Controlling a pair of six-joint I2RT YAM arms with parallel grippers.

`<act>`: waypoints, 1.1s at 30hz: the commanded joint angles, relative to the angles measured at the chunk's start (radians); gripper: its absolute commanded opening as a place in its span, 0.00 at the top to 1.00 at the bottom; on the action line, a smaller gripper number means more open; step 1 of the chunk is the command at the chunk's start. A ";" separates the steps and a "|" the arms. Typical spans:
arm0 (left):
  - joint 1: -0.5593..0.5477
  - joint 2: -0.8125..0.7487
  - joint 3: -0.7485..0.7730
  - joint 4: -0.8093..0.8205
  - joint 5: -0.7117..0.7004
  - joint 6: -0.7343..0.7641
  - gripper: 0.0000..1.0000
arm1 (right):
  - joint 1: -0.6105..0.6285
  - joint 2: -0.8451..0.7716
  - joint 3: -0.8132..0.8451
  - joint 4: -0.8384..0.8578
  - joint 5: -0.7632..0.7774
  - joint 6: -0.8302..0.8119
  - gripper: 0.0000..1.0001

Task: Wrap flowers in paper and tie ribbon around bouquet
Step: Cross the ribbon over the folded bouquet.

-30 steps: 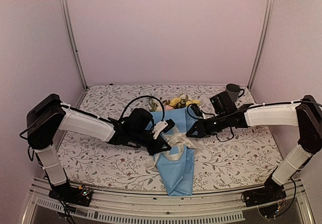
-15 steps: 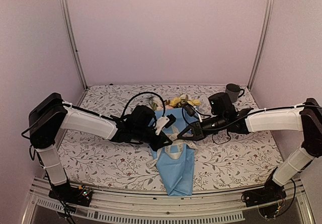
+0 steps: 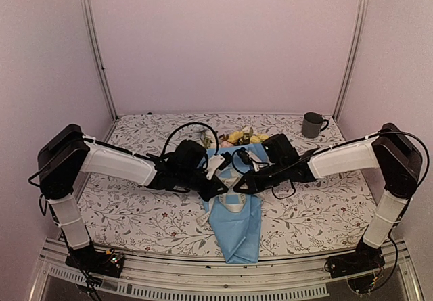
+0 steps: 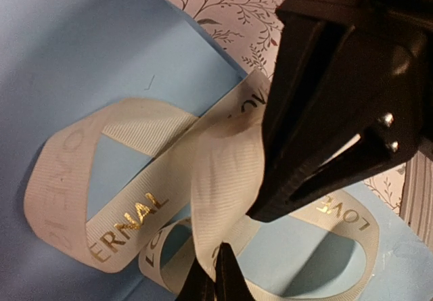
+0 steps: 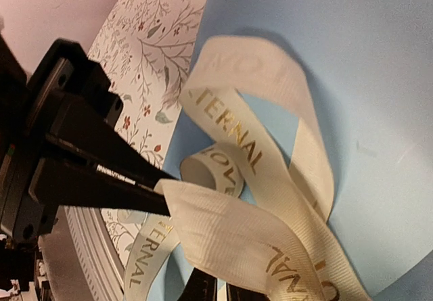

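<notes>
The bouquet is a light blue paper (image 3: 238, 232) cone lying mid-table, its point toward the near edge. Yellow and white flowers (image 3: 238, 137) poke from the far end. A cream ribbon (image 3: 233, 205) with gold lettering lies looped on the paper. My left gripper (image 3: 216, 184) is shut on one stretch of ribbon (image 4: 216, 179); its tips (image 4: 216, 279) pinch it just above the paper (image 4: 81, 57). My right gripper (image 3: 238, 184) faces it, tips nearly touching. In the right wrist view its jaws (image 5: 222, 293) stand almost together on the ribbon (image 5: 230, 233), which runs from the left gripper (image 5: 159, 189).
A dark grey mug (image 3: 312, 124) stands at the back right of the floral tablecloth (image 3: 135, 213). A metal rail (image 3: 203, 284) borders the near table edge. Both arms reach inward low over the bouquet, cables trailing.
My right arm has swung left toward the left gripper and its jaws have narrowed onto the ribbon. The left gripper stayed shut and hardly moved.
</notes>
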 commanded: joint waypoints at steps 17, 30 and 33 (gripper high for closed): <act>0.029 -0.009 0.015 -0.055 -0.094 -0.022 1.00 | -0.005 0.107 0.142 -0.151 0.042 -0.216 0.84; 0.029 0.010 -0.011 -0.028 -0.073 -0.043 1.00 | 0.091 0.107 0.098 -0.172 0.231 -0.337 0.58; 0.030 0.015 -0.016 -0.027 -0.079 -0.049 1.00 | 0.110 0.104 0.093 -0.158 0.290 -0.357 0.56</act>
